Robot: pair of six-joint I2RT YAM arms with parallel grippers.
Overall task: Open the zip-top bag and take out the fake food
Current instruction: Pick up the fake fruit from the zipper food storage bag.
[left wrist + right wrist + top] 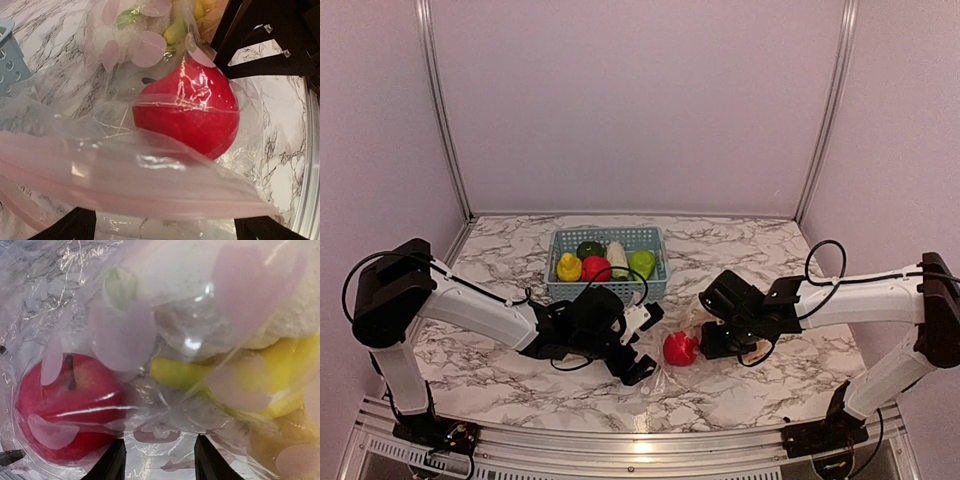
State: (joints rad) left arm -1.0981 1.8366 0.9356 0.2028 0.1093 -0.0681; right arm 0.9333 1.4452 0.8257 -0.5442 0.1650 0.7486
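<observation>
zip-top bag [75, 115]: we see it lying crumpled near the middle of the front edge of the table [500, 385], between the two grippers.
fake food in the bag: red apple [192, 112], yellow bananas [280, 370], white cauliflower [200, 315].
basket [605, 289]: behind the bag, mid-table; we count yellow, red, green and white pieces inside.
left gripper [646, 344]: fingers spread wide, flanking the bag's zipper edge, gripping nothing.
right gripper [160, 457]: fingers partly apart, with crinkled film in the gap.

Looks like a robotics lab booth: plain pale walls [640, 100] framed by metal posts [440, 110], marble-print desk [740, 250], left arm [470, 310] and right arm [860, 295] mounted on an aluminium rail [620, 450].
</observation>
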